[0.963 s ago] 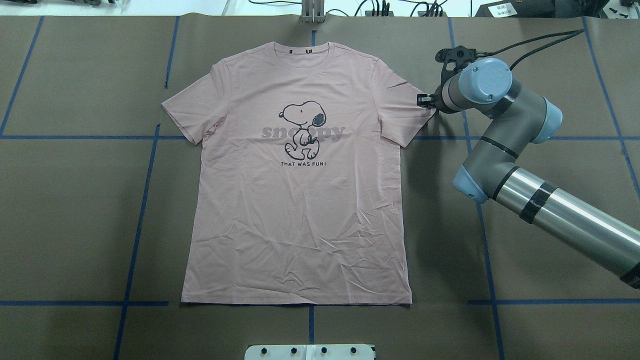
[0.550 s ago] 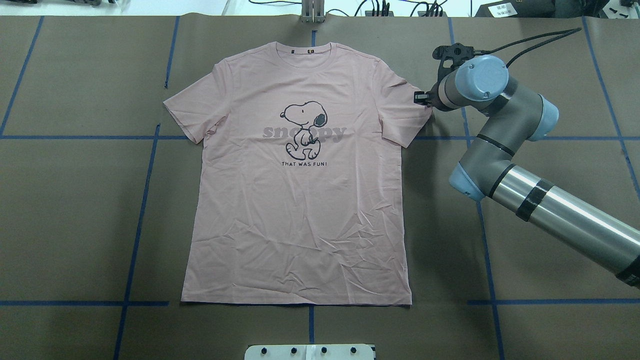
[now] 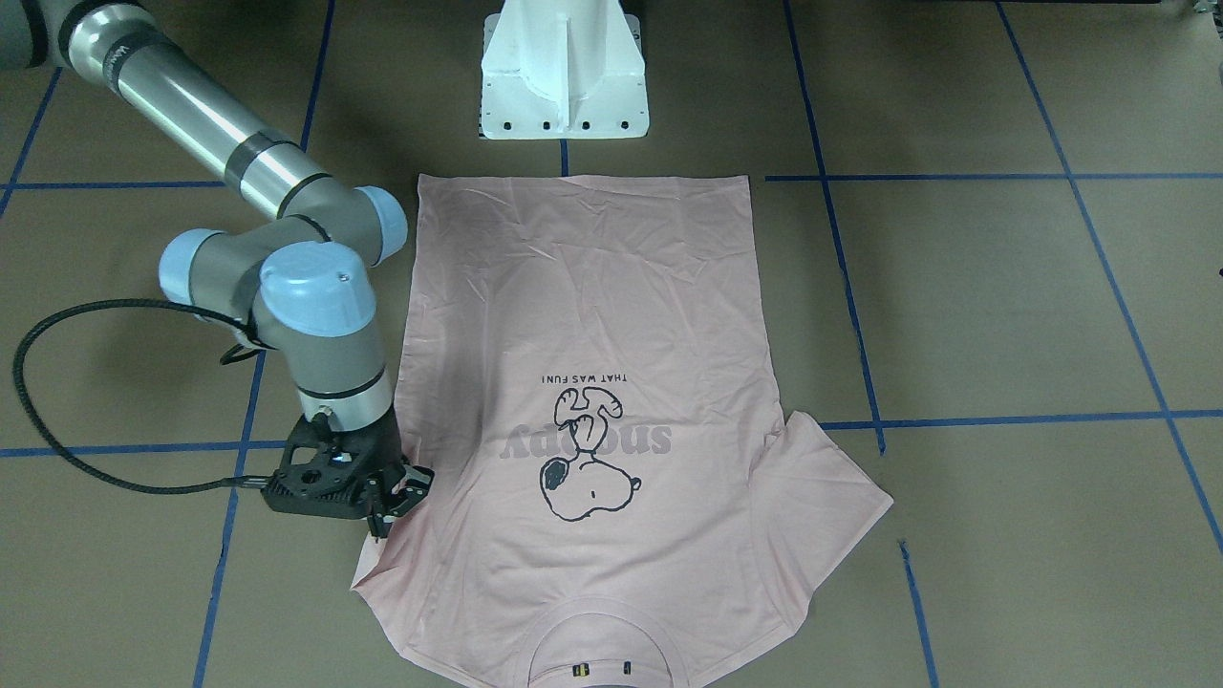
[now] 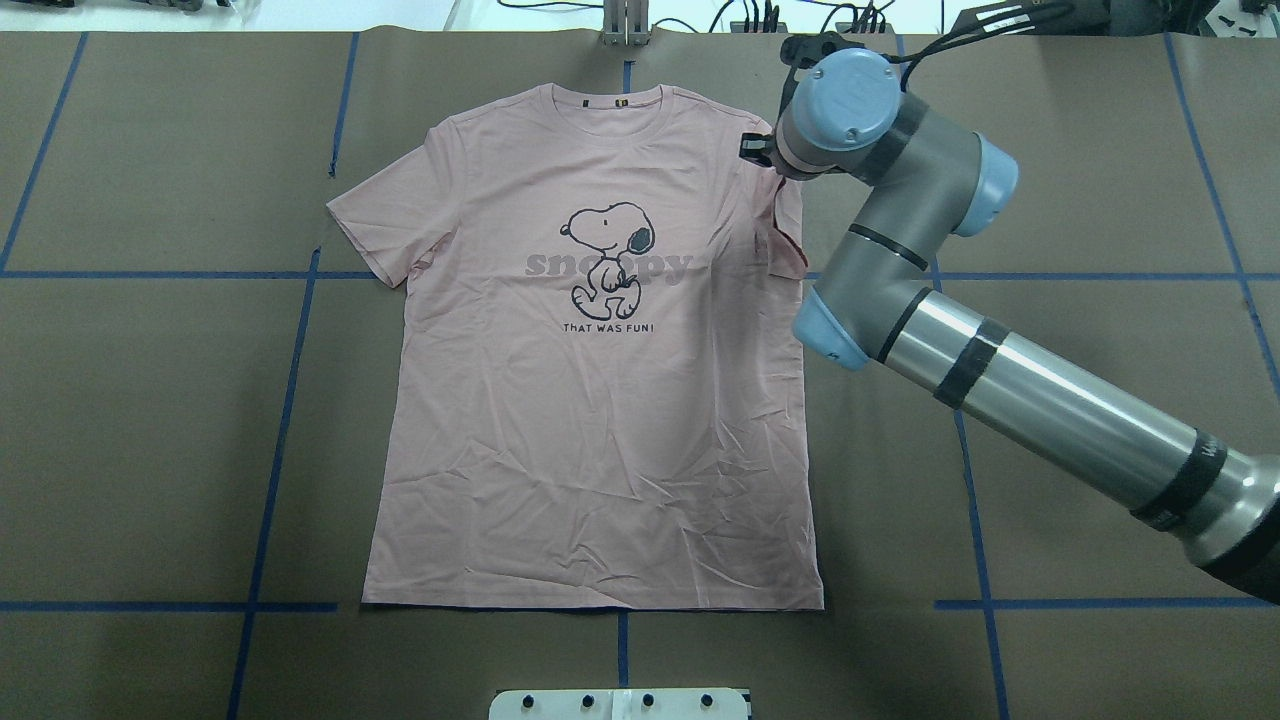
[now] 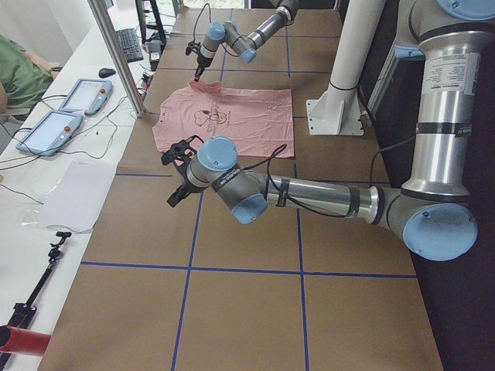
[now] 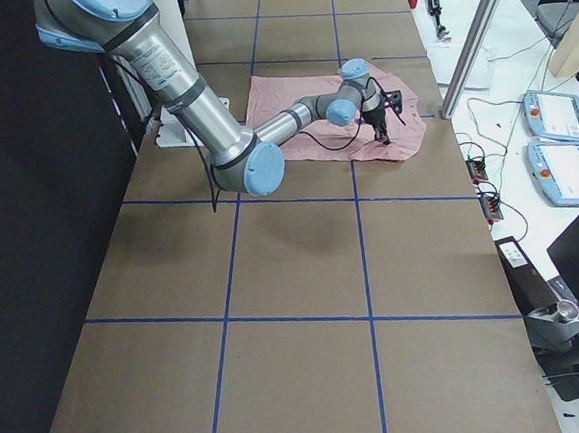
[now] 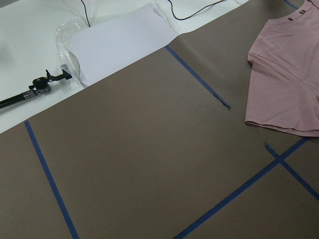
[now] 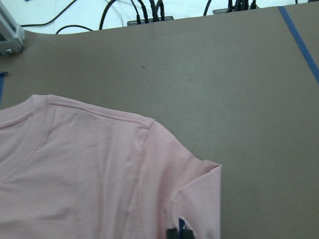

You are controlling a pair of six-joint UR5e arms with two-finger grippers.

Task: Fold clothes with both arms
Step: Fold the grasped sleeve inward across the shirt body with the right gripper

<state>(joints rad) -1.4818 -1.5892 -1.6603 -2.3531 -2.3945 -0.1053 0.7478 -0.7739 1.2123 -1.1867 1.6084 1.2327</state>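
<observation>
The pale pink Snoopy T-shirt [image 4: 600,420] lies flat and face up on the brown table, collar at the far edge. My right gripper [image 4: 754,150] is shut on the hem of the shirt's right sleeve [image 4: 786,232], which is lifted and doubled inward over the shoulder. The front-facing view shows the same grip at the right gripper [image 3: 396,499], and the right wrist view shows the folded sleeve [image 8: 199,189] at the fingertips [image 8: 179,233]. My left gripper [image 5: 176,189] hovers over bare table short of the other sleeve [image 7: 279,109]; it shows only in the exterior left view, so I cannot tell its state.
A white pedestal [image 3: 564,76] stands at the shirt's hem side. Blue tape lines [image 4: 270,440] grid the table. Beyond the far edge are cables, two tablets [image 5: 85,93], a metal post [image 5: 116,54] and a white sheet [image 7: 119,40]. A person [image 5: 15,77] sits at that side.
My right gripper has moved left and toward the collar side with the sleeve hem in it, folding the sleeve inward over the shoulder. The rest of the shirt has not shifted.
</observation>
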